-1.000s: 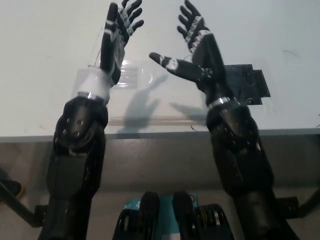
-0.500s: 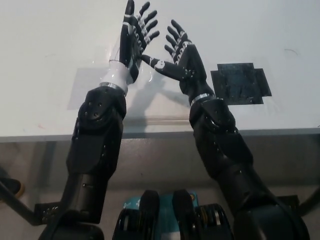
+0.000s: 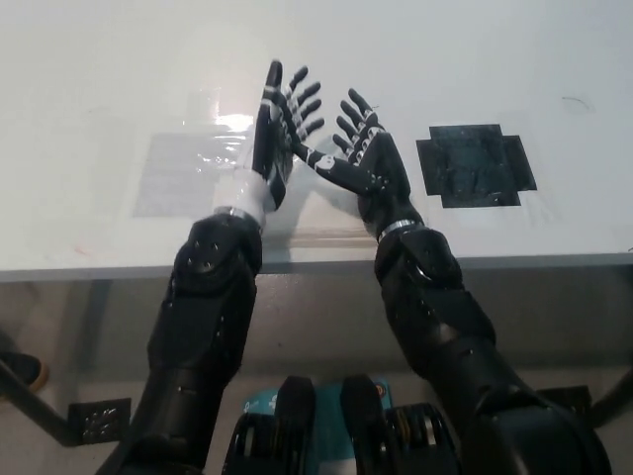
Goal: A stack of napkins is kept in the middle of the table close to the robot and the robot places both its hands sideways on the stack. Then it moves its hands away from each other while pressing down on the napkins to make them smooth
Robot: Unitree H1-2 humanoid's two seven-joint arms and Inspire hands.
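Note:
The stack of napkins (image 3: 183,173) is a pale, almost table-coloured rectangle lying flat near the table's front edge, in the middle. My left hand (image 3: 280,124) stands edge-on over its left part, fingers spread and pointing away from me. My right hand (image 3: 361,163) is right beside it, palm turned toward the left hand, fingers spread too. The two hands nearly touch at the thumbs. Both are open and hold nothing. I cannot tell whether they rest on the napkins or hover just above; they hide the stack's right end.
The white table (image 3: 99,59) stretches far back and to both sides. A flat black patch (image 3: 478,165) lies on it to the right of my right hand. The table's front edge (image 3: 554,259) runs just under my forearms.
Both hands have swung inward from apart until they stand side by side, and have come down and nearer to me over the napkins.

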